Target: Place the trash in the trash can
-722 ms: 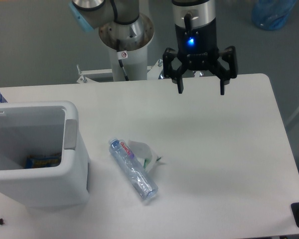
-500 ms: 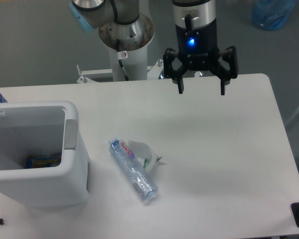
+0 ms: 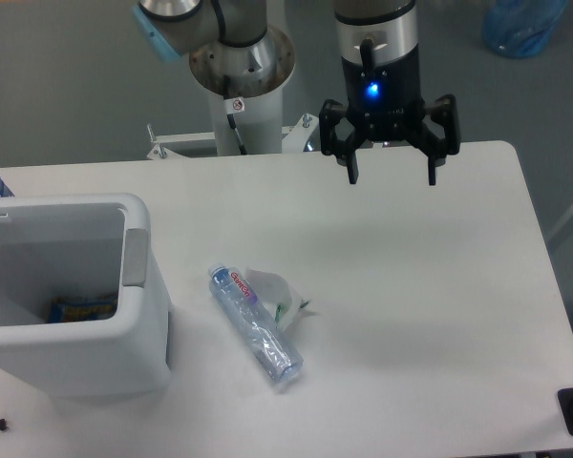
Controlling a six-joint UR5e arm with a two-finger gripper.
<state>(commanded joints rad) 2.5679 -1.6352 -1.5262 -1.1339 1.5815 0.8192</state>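
White and smooth, the flat rectangular surface [image 3: 430, 286] carries everything, and the large white rectangular plastic trash can [image 3: 72, 358] with its rounded rim serves as the landmark, standing at the surface's left edge with a grey tab [image 3: 134, 258] on its right side wall. Just to the right of the trash can, apart from its wall, lies the crushed clear plastic water bottle [image 3: 255, 322] on its side, slanting from upper left to lower right, its white label with red lettering near the upper end. The smaller crumpled white wrapper with green bits [image 3: 277, 291] lies against the bottle's far side (the two appear to touch), so both pieces of trash are on the surface outside the trash can. Inside the trash can, on its floor near the right wall, sits a small yellow-and-blue packet [image 3: 81, 309]. Well to the upper right of the trash can, above the far edge of the surface, hangs the black two-finger hand [image 3: 392, 176] of the silver-and-black robot arm [image 3: 377, 43], a blue light glowing on its body; its fingers [image 3: 353, 170] point downward and are spread wide apart, with nothing between them. It is well apart from the bottle and wrapper. Farther back than the trash can, the arm's grey cylindrical base column [image 3: 239, 86] rises behind the surface.
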